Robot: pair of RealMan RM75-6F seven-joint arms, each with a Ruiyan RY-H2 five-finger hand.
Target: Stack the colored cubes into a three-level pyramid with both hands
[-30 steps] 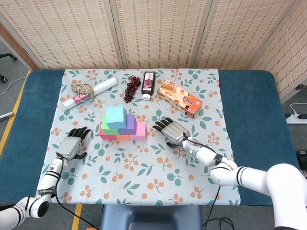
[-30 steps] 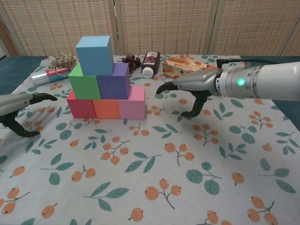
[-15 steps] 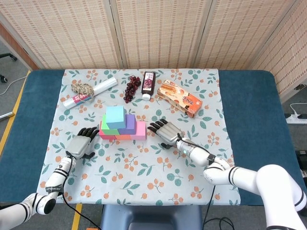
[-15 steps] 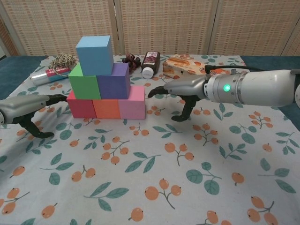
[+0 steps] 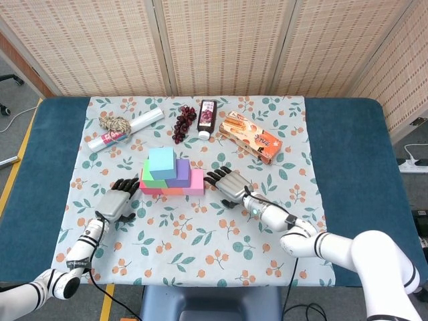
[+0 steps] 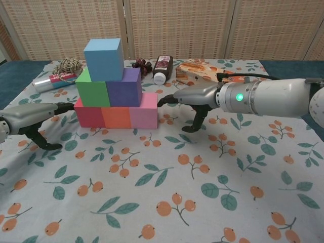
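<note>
Chest view shows the left robot hand (image 6: 31,115) and right robot hand (image 6: 195,99), both spread and empty, flanking six stacked cubes on the desk (image 6: 167,202): three at the bottom, two above, one blue cube (image 6: 103,52) on top.

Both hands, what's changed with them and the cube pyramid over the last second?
Both hands have closed in on the bottom row. The left hand moved right, its fingertips now at or near the red cube; the right hand moved left toward the pink cube. Neither holds anything. The pyramid stayed stacked, light blue cube on top, and the items behind it stayed put.
</note>
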